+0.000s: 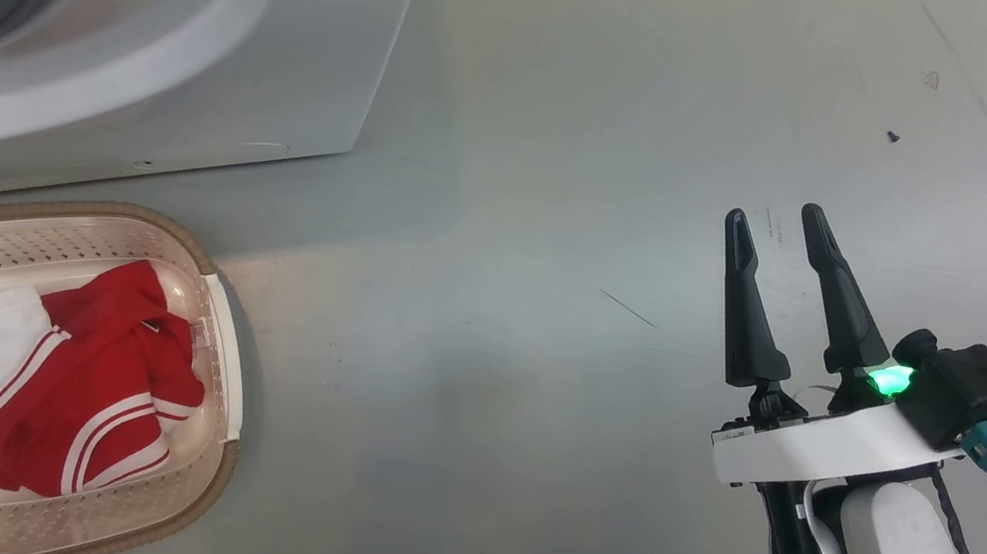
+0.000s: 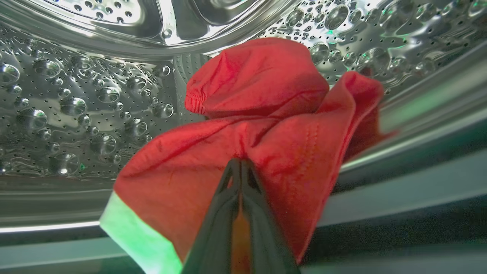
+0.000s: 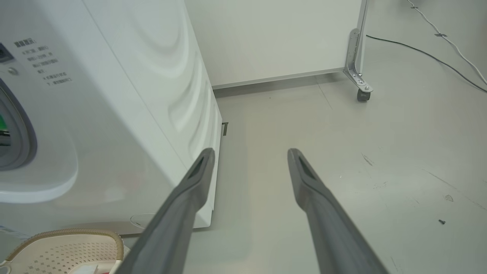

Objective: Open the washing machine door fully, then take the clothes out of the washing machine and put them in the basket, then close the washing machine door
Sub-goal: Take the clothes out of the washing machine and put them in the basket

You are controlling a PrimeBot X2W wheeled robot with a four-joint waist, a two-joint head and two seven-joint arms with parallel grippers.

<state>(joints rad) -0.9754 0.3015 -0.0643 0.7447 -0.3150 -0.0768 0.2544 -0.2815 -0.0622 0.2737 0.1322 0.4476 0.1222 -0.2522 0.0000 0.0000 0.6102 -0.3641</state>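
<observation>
Low beside the robot, the basket (image 1: 223, 341) holds one red-and-white garment (image 1: 78, 387), set close under the washing machine (image 1: 288, 58), probably so drops are short. Further out, the right fingers (image 1: 747, 296) stand wide and idle over bare floor. Deepest, inside the drum (image 2: 76, 114), the left wrist view adds what the head view hides: the left fingers (image 2: 240, 167) pinched tight on a second red garment (image 2: 266, 125), likely ready to pull it out.

The basket (image 1: 60, 202) sits on the floor (image 1: 528, 425) just before the machine (image 1: 288, 58), clothes (image 1: 84, 408) in it. Another garment (image 2: 266, 129) lies in the drum (image 2: 76, 114). The right gripper (image 1: 774, 214) hovers well right.
</observation>
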